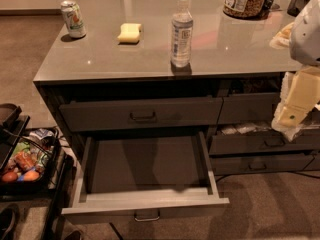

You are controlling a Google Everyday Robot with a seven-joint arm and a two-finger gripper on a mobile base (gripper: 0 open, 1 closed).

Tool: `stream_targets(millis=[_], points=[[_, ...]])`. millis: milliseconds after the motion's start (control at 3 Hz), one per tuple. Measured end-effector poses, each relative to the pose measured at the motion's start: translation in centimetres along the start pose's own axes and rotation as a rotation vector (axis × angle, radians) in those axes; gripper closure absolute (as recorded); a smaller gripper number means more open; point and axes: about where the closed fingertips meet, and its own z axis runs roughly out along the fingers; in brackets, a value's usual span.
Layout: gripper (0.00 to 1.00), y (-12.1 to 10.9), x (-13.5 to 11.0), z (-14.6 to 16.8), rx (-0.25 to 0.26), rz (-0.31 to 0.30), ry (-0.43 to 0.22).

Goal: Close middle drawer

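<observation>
The middle drawer [145, 204], a deep plain grey-brown wooden box, is seen pulled well out below the glossy countertop [125, 59]; the cream gripper [291, 115] is held far right, its opening cannot be told

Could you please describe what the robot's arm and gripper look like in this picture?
The arm has a rounded white shell above and boxy pale cream-yellow segments below, with no cables or markings visible. The gripper, the cream, blocky lower end, is at the right edge, in front of the dark grey-brown right-hand drawers.
</observation>
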Motion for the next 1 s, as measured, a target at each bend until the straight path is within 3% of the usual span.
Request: stream_targets(millis=[333, 667, 1000], points=[[0.0, 0.0, 0.0, 0.0, 0.0, 0.0, 0.0], [0.0, 0.5, -0.3, 0.0, 0.032, -0.031, -0.042], [0.0, 3.6, -0.2, 0.7, 0.076, -0.081, -0.141]])
